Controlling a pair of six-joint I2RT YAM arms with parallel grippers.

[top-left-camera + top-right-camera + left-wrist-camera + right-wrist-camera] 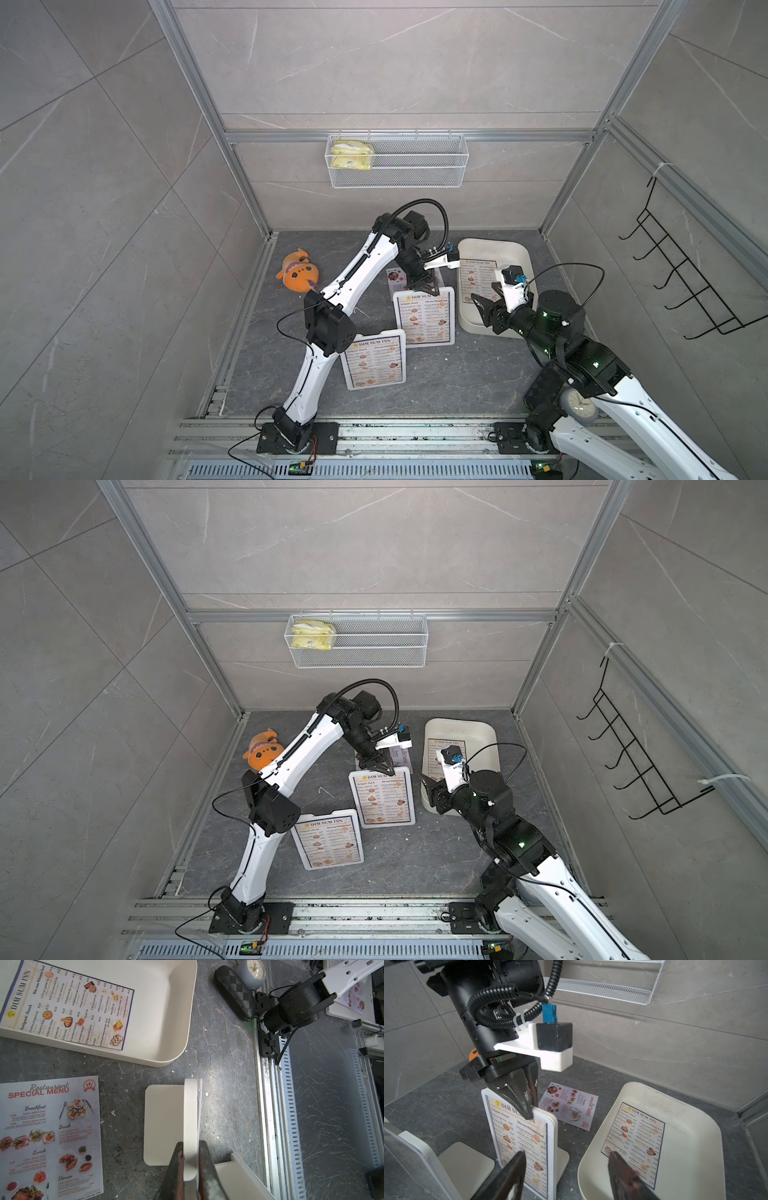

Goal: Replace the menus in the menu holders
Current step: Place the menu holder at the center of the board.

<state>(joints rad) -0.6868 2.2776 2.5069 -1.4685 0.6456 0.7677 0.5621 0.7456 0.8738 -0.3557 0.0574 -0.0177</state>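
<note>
Right wrist view: left fingers (517, 1095) clench the holder (552, 1142).
Likely steadying its top for the swap; right fingers (620, 1169) released near tray (691, 1147).

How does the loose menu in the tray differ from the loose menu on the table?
The tray menu is headed DIM SUM INN with a dark border; the table menu is headed SPECIAL MENU in red. The first lies inside the cream tray, the second on the dark table. Both lie face up.
</note>
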